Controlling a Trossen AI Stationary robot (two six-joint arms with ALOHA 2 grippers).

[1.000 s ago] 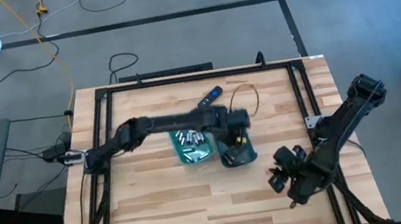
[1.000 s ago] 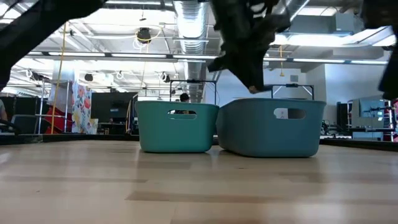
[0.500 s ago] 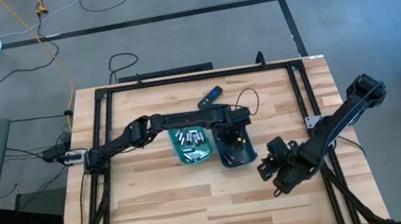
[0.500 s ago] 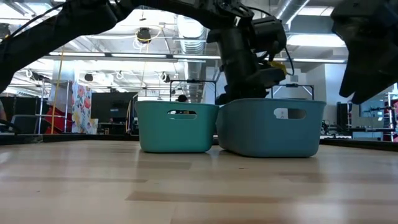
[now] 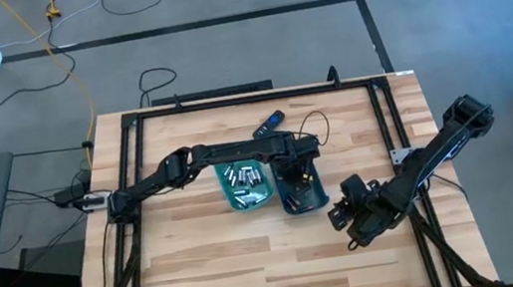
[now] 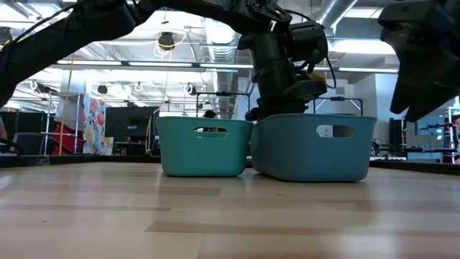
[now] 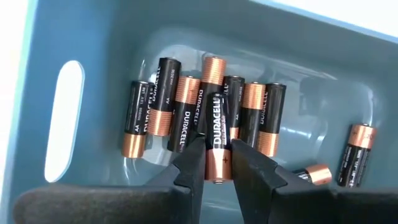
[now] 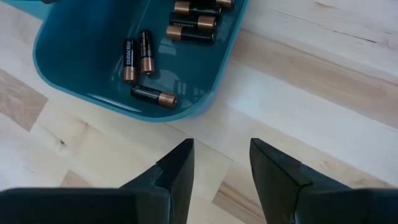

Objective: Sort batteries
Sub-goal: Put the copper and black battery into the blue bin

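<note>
Coppery-ended battery [image 7: 217, 140] sits pinched in my left claw [image 7: 216, 163], lowered into the right teal tray [image 5: 316, 199] among its kind, while my right claw [image 8: 221, 163] waits wide.

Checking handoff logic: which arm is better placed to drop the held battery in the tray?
Left. Its gripper is down inside the right-hand teal tray, jaws shut on a dark coppery battery above the others. The right gripper hovers empty over bare table beside that tray.
</note>
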